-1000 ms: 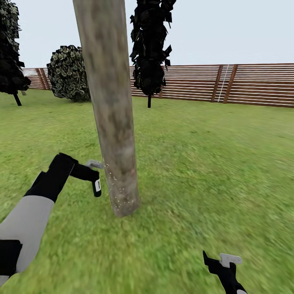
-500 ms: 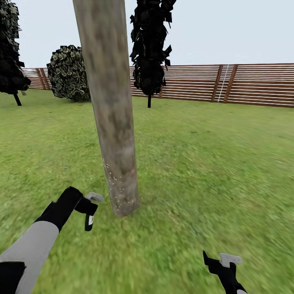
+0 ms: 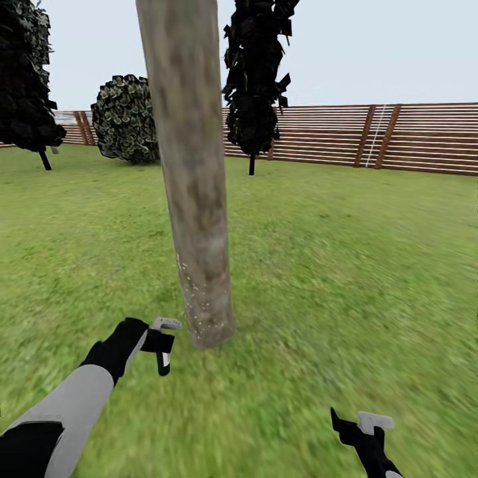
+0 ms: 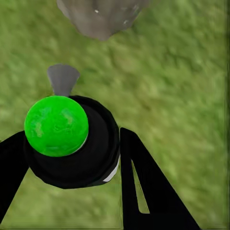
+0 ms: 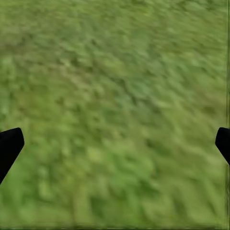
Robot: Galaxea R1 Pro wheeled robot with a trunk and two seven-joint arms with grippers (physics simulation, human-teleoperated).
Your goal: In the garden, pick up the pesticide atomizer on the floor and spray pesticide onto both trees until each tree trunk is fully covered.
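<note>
Labels first: the pesticide atomizer (image 3: 162,356) carries a small white label on its black body, too small for us to read any writing on it. No other marking is legible to us in these views.

We see the left claw (image 3: 161,340) pinching the atomizer, which hangs nearly upright below the claw's grey tip, low over the grass floor (image 3: 345,265). In the left wrist view the bottle (image 4: 76,146) sits between the two black fingers (image 4: 143,187), touching both; its top is a bright green round cap, and a grey nozzle tab projects from it toward the trunk base (image 4: 100,17).

The atomizer is just beside the foot of the tree trunk (image 3: 196,199), on the robot's left side of it, apart from the bark. We note fine white specks of pesticide (image 3: 199,309) dotted over the lowest part of the trunk; the mottled bark higher up looks bare of them.

The right claw (image 3: 364,428) is low over the grass, well apart from the trunk on the right. In the right wrist view its finger tips (image 5: 9,146) stand wide apart with only grass (image 5: 115,115) between them, so we record it as spread and holding nothing.

Behind: a brown slat fence (image 3: 411,136), a round bush (image 3: 126,119), and black-leaved trees (image 3: 255,86).
</note>
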